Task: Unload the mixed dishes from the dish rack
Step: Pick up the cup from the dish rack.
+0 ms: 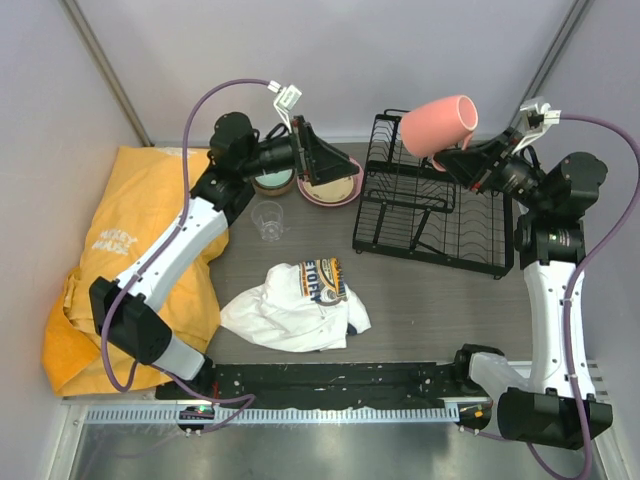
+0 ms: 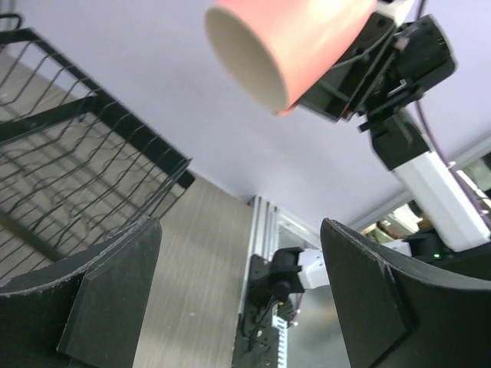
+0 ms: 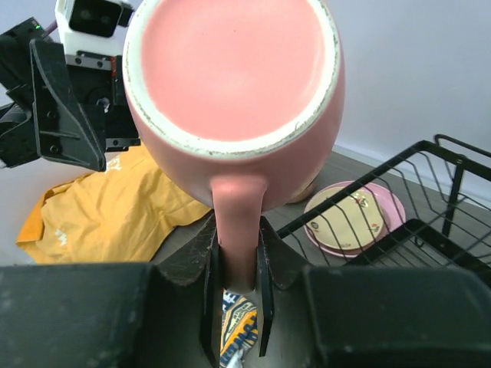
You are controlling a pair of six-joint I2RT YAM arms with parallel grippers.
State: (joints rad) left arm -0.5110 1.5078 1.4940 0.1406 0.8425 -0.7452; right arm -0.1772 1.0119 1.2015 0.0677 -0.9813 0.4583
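My right gripper (image 1: 458, 158) is shut on the handle of the pink mug (image 1: 440, 124) and holds it tilted in the air above the far left corner of the black wire dish rack (image 1: 435, 208). The right wrist view shows the mug's base (image 3: 234, 84) and the handle pinched between my fingers (image 3: 209, 276). My left gripper (image 1: 322, 160) is open and empty, hovering over the cream patterned plate stacked on the pink plate (image 1: 332, 190). A bowl (image 1: 272, 183) and the clear glass (image 1: 268, 218) stand on the table left of them. No dishes show in the rack.
A white printed T-shirt (image 1: 300, 296) lies crumpled at the table's front middle. An orange cloth (image 1: 130, 250) covers the left side. The left wrist view shows the mug (image 2: 284, 46), the rack (image 2: 69, 169) and my right arm.
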